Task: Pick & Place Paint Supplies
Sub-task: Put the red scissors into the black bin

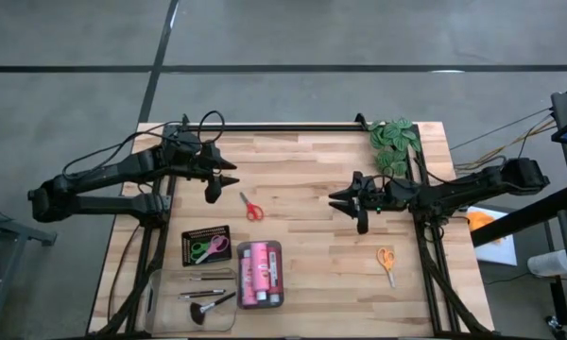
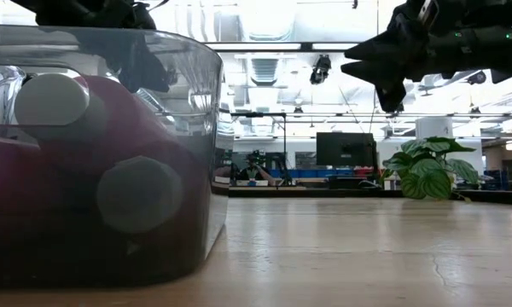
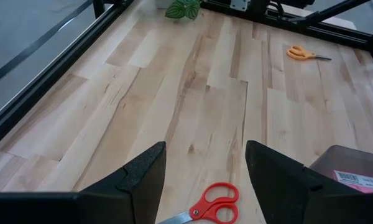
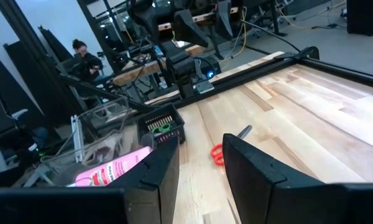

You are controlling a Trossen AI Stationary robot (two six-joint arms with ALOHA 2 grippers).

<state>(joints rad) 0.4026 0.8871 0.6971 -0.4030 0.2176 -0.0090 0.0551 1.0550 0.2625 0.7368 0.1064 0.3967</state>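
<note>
Both your grippers hover above the bench (image 1: 302, 246), holding nothing.
Left gripper (image 1: 229, 173), jaws open, upper left beside red scissors (image 1: 252, 207); right gripper (image 1: 338, 202), jaws open, centre.

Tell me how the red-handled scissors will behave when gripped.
The red-handled scissors lie flat on the bare table, so the left pincer may skid them sideways. Probably light and stiff. Thin blades give little edge; the handle loops look easier.

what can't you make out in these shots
- Red scissors: blades cut off by the left wrist view's bottom edge; in the right wrist view, mostly hidden behind the right gripper fingers.
- Paint bottles: blurred in the low view, too close behind the clear tray wall; count unreadable there.
- Brushes: too small in the high view to count.
</note>
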